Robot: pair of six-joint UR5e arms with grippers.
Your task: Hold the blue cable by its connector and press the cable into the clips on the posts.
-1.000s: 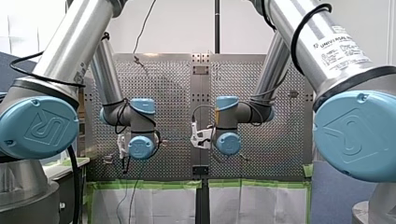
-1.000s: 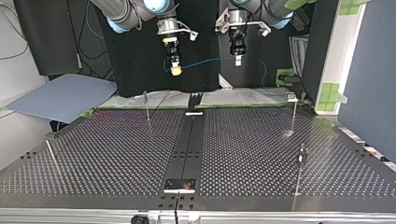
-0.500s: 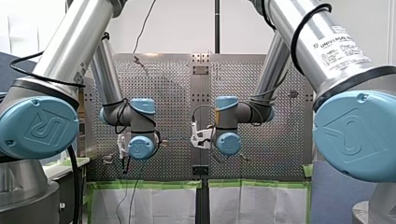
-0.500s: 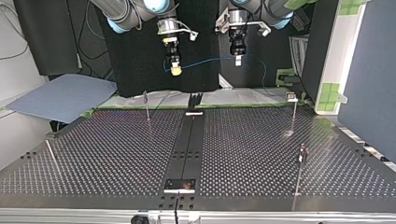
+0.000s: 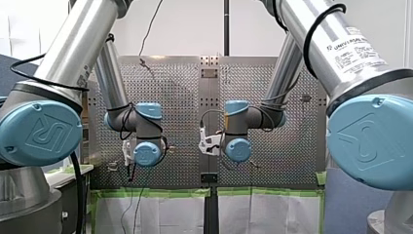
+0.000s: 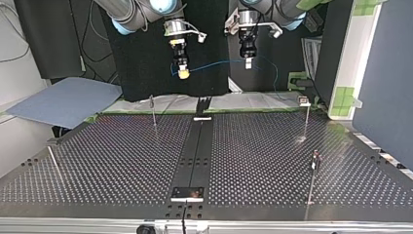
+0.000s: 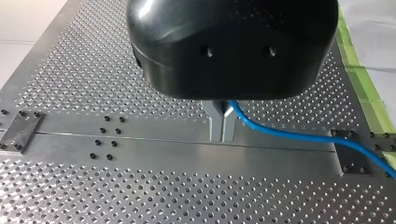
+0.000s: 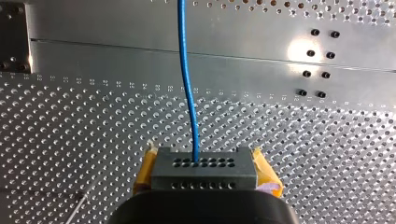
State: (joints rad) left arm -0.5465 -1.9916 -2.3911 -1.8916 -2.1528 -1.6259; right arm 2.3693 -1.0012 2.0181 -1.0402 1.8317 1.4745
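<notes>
My right gripper (image 6: 183, 73) hangs high in the air above the table edge where the arms stand. Its two yellow pads (image 8: 145, 170) are pinching a small grey block connector (image 8: 203, 173) with rows of little holes, one pad on each side. A thin blue cable (image 8: 187, 84) comes out of the middle of the connector and runs straight ahead of the gripper.

My left gripper (image 7: 222, 126) hangs just beside it, at about the same height. Its black body ends in two metal fingers (image 7: 215, 122), and they are pressed together on the blue cable. From there the cable goes off to one side, toward the table edge with the green tape.

Between the two grippers the cable hangs in the air in a soft line — it touches nothing else.

Below is the big silver metal table (image 6: 122, 156), full of small holes, with a smooth flat strip (image 6: 195, 151) down its middle. Four thin metal posts stand on it. One stands near each corner on the arms' side (image 6: 153, 111) (image 6: 307, 119), and one stands by each side edge, nearer the other end (image 6: 54, 165) (image 6: 312, 178). The two posts on my left arm's side have small clips (image 6: 303, 101) on top. The cable is well apart from all the posts and clips.
</notes>
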